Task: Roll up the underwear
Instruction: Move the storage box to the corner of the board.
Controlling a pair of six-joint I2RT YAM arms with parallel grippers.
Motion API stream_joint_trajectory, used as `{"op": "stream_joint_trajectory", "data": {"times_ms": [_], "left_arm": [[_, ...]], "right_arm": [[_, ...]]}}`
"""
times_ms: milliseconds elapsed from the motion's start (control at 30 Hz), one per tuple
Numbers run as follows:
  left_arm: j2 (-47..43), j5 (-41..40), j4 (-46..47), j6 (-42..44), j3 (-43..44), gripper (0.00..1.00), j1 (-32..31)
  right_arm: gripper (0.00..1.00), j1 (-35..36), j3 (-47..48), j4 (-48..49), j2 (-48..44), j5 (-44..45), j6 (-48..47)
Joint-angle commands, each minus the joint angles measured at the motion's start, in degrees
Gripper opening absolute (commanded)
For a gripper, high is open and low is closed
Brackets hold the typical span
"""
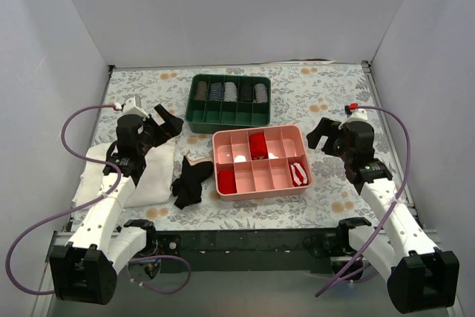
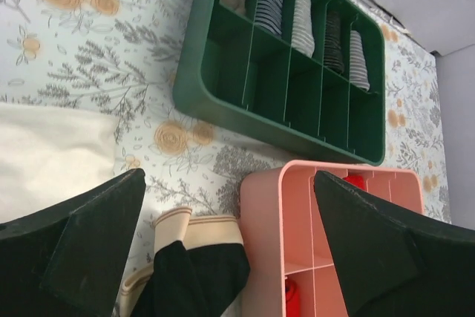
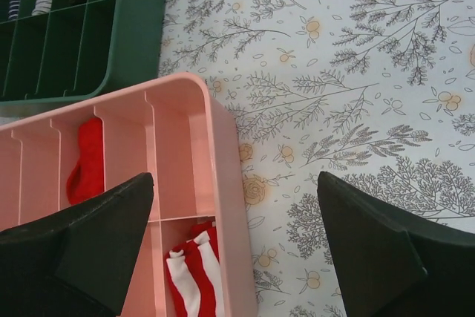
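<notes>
Underwear (image 1: pixel 188 182) lies crumpled on the table (image 1: pixel 319 94), black with its beige waistband uppermost, between the white cloth (image 1: pixel 152 176) and the pink tray (image 1: pixel 263 191), just beside both. Left gripper (image 1: pixel 166 119) hangs spread wide just beyond it; right gripper (image 1: pixel 320 133), equally spread, sits past the tray's right-hand end, well apart. It likely wants flattening before rolling; pinch the waistband only, keeping clear of the cloth.

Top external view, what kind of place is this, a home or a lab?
Probably a lab test booth: plain white walls box in a floral-covered table, with a left arm and right arm bolted at its near edge.
</notes>
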Motion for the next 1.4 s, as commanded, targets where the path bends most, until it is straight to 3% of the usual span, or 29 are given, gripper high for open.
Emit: {"op": "stream_joint_trajectory", "data": {"times_ms": [0,133,400,567,767,933,1367], "left_arm": [[-0.23,-0.82,-4.86,-3.68,3.6,0.98,-0.13],[-0.23,1.37,-5.4,-3.07,3.34,0.98,-0.13],[-3.75,7.44,-2.5,-1.22,-0.35,0.98,-0.13],[-1.56,11.74,-2.94,-0.6,0.0,0.98,-0.13],[-0.14,11.84,-3.55,-0.52,-0.88,0.98,-0.13],[-0.41,11.22,-4.17,-0.43,-0.53,0.98,-0.13],[1.7,12.63,-3.46,-1.04,-0.53,0.98,-0.13]], "right_arm": [[0.98,-0.09,1.64,1.3,-3.78,-4.39,1.5],[0.99,-0.09,4.18,-0.17,-0.2,-16.6,-1.4],[0.99,4.29,9.46,-8.1,9.48,-20.24,-6.42],[0.98,10.45,10.34,-8.09,11.32,-16.46,-4.23],[0.99,10.46,8.93,-5.72,15.01,-17.17,-3.6],[0.99,10.11,11.04,-6.6,18.79,-9.09,-3.69],[0.99,-2.63,13.24,-9.06,24.95,5.06,-4.13]]}}
